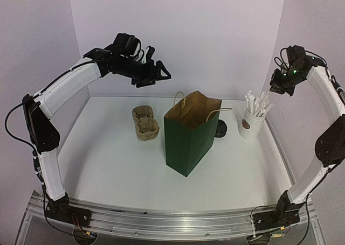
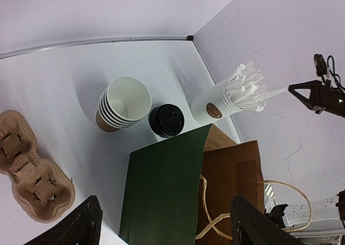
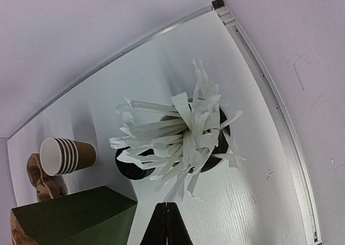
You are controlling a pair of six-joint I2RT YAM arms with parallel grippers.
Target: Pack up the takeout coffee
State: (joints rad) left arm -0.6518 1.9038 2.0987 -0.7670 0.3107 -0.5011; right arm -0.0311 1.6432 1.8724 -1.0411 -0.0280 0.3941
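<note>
Seen from above, the round black domed plastic lid (image 1: 221, 130) is half hidden behind the dark green paper bag (image 1: 188, 142); a cup beneath is possibly concealed. From the right wrist, it is partly covered by white paper-wrapped sticks (image 3: 183, 137).

An open green bag (image 1: 186, 142) stands between a pulp carrier (image 1: 145, 122) and a stick-filled white cup (image 1: 250, 125).

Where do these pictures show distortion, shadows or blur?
Top external view: the table's near metal rail bows, and the tall green paper bag casts only a faint shadow. Left wrist view: the table's far edge curves. Right wrist view: the white paper-wrapped sticks look blurred.
</note>
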